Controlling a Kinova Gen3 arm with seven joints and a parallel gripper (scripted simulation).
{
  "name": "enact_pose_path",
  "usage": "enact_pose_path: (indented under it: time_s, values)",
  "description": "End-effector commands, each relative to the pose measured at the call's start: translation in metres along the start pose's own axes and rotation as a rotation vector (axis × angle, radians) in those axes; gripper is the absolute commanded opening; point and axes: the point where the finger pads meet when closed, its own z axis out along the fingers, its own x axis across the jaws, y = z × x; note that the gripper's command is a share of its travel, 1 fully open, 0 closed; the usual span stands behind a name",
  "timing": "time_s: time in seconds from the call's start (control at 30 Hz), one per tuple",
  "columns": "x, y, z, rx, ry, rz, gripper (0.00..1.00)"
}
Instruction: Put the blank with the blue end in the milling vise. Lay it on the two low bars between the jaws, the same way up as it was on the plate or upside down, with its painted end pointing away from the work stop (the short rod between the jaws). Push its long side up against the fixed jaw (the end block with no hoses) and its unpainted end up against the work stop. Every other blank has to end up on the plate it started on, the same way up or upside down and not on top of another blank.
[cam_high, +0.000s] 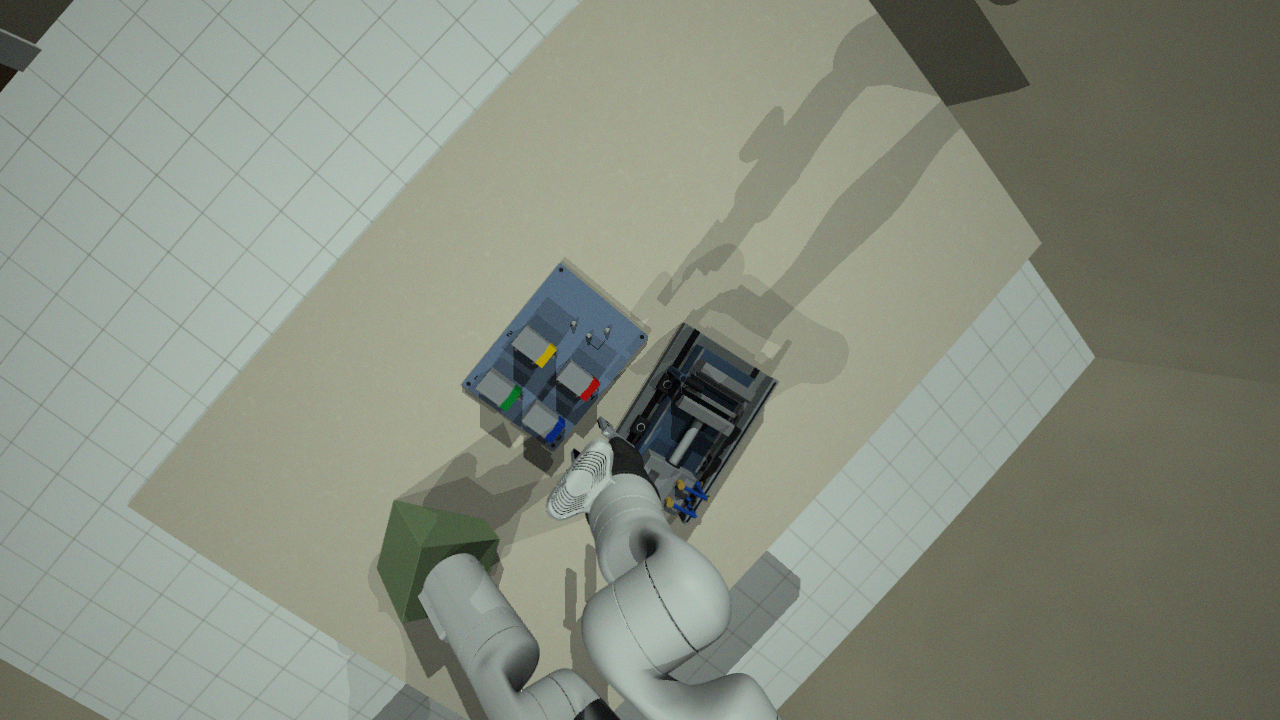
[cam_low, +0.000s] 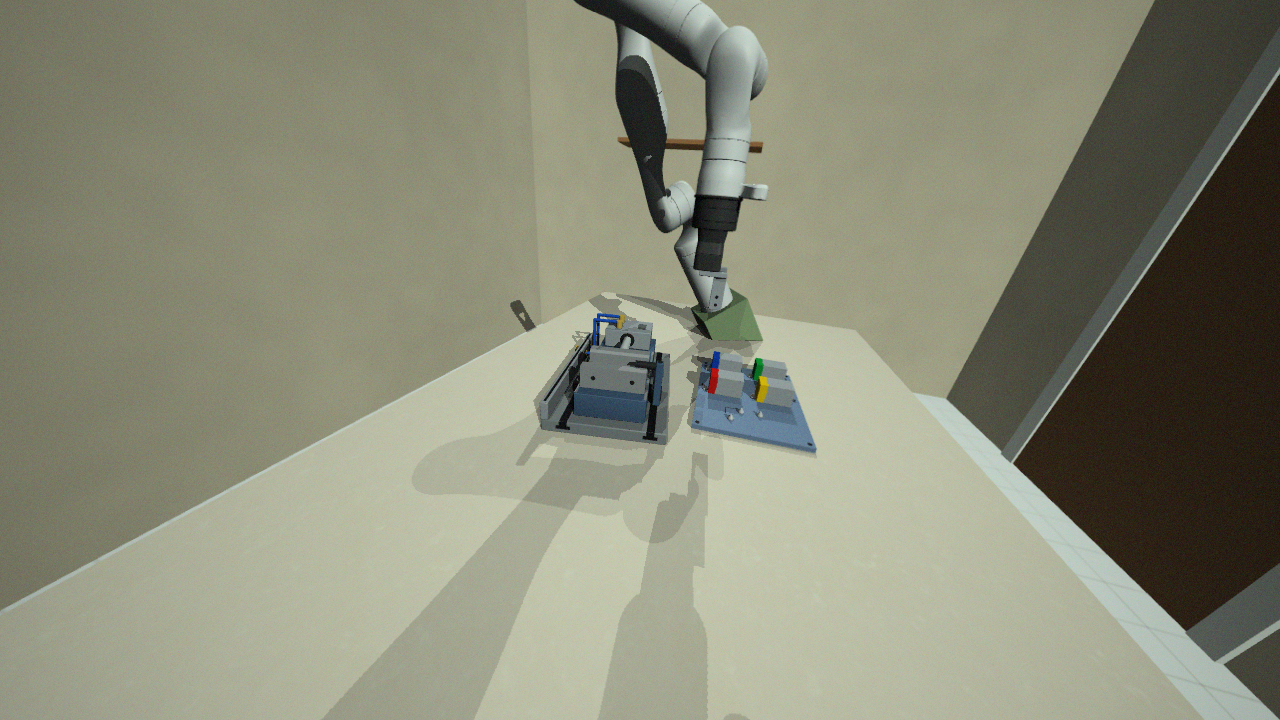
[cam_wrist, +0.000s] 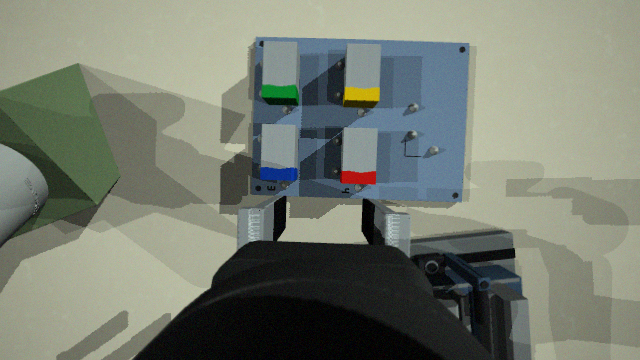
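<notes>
Wrist: claw (cam_wrist: 324, 220) (wide open) above plate (cam_wrist: 440, 100).

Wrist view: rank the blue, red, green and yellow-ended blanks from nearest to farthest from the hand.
The hand is open, short of the plate.
1. Blue-ended blank and red-ended blank, near row, left and right: too close to call.
2. Green-ended blank and yellow-ended blank, far row, left and right: also too close to call.

A green wedge-shaped block (cam_high: 429, 555) is seen near one edge of the beige tabletop (cam_high: 447, 223). A brown shelf (cam_low: 680, 143) is fixed to the wall behind.
</notes>
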Motion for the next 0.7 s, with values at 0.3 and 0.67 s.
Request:
enact_pose_path:
  time_s: [0.3,0.67]
  values:
    - [0.0009,-0.0005,-0.0044,0.002,0.002,0.0,1.0]
    - [0.001,-0.0005,-0.006,0.001,0.002,0.0,1.0]
